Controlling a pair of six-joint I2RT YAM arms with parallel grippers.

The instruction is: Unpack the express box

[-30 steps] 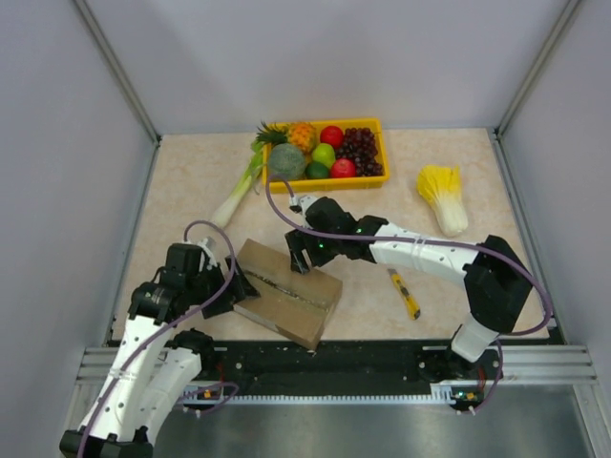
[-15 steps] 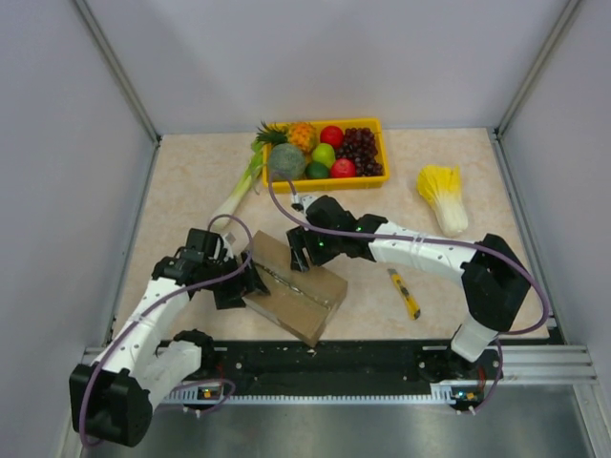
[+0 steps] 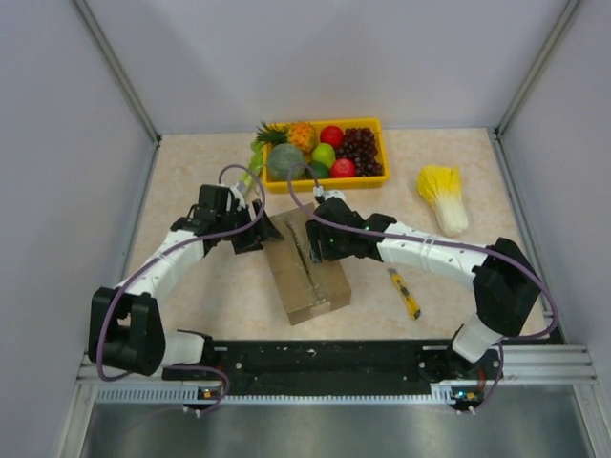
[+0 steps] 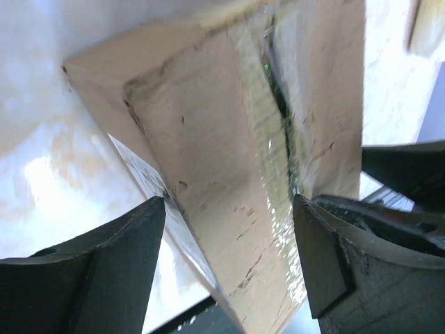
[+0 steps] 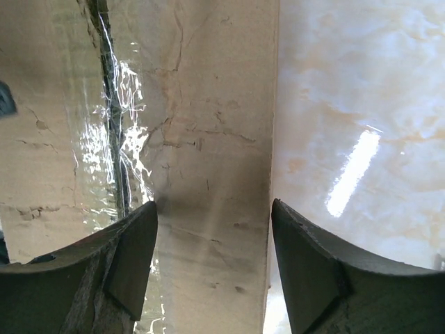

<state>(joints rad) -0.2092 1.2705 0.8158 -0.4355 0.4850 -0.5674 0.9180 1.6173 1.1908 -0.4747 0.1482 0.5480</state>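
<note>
The express box (image 3: 310, 277) is a brown carton lying flat mid-table, with a slit running along its taped top seam. My left gripper (image 3: 260, 237) is at the box's far-left end and my right gripper (image 3: 318, 246) is over its far-right part. In the left wrist view the box (image 4: 222, 139) runs away from the open left gripper (image 4: 229, 257), one finger by the labelled side, the other at the seam. In the right wrist view the open right gripper (image 5: 214, 257) straddles the right flap of the box (image 5: 208, 139), one finger on the tape, the other at the outer edge.
A yellow tray (image 3: 368, 122) of fruit stands at the back, and a leek (image 3: 234, 196) lies to its left. A yellow cabbage (image 3: 444, 198) sits at the right. A yellow utility knife (image 3: 406, 294) lies right of the box. The metal rail (image 3: 382, 363) borders the near edge.
The box has turned clockwise and slid away from the near edge. My left gripper swung toward the far side with the box's end. Both pairs of jaws have narrowed a little.
</note>
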